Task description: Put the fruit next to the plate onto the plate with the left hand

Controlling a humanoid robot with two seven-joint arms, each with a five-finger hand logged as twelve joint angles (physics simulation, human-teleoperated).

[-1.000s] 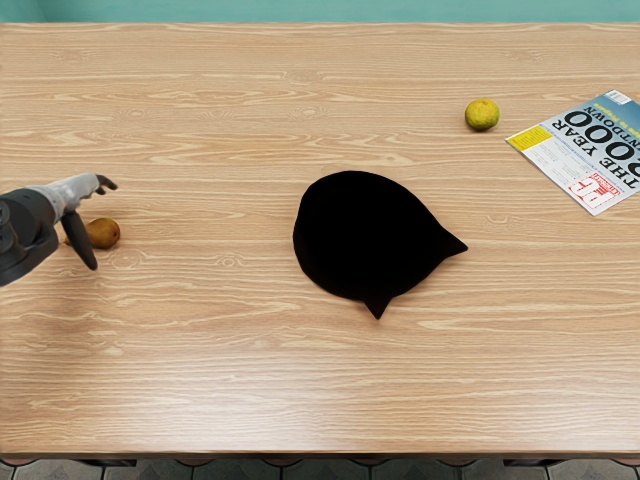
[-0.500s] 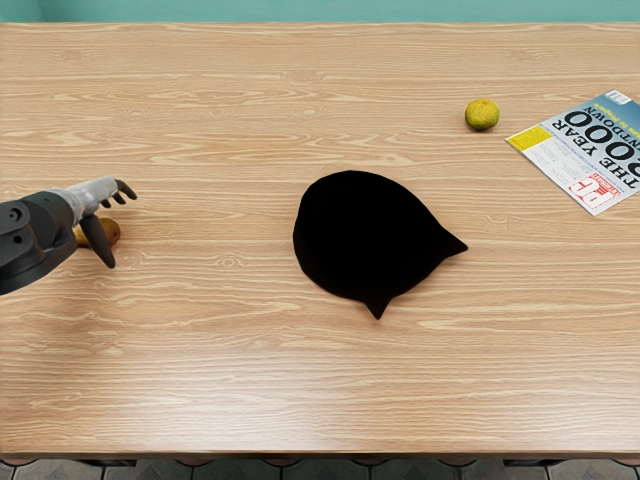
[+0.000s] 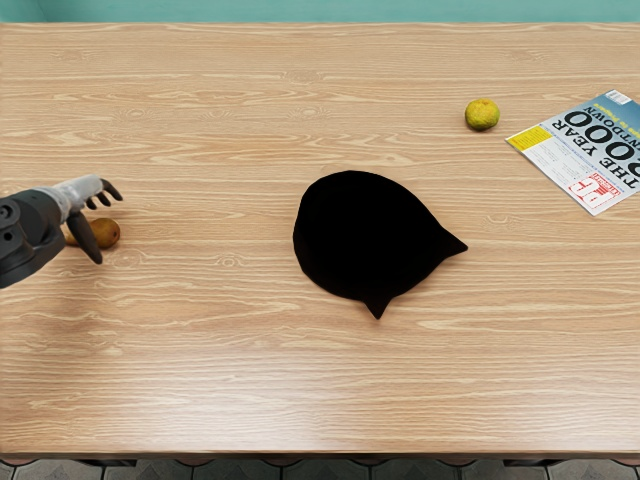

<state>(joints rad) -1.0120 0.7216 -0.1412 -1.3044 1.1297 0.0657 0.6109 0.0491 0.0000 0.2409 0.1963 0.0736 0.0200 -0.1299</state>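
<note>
The left hand hangs open just beside the small round brown fruit, which lies on the wooden surface far from the flat black plate, so picking up and carrying are both left.

1 brown fruit at left, 1 yellow-green fruit upper right — 1 black plate (centre), 1 magazine.

Brown fruit partly behind fingers of the left hand; magazine cropped at right edge.
</note>
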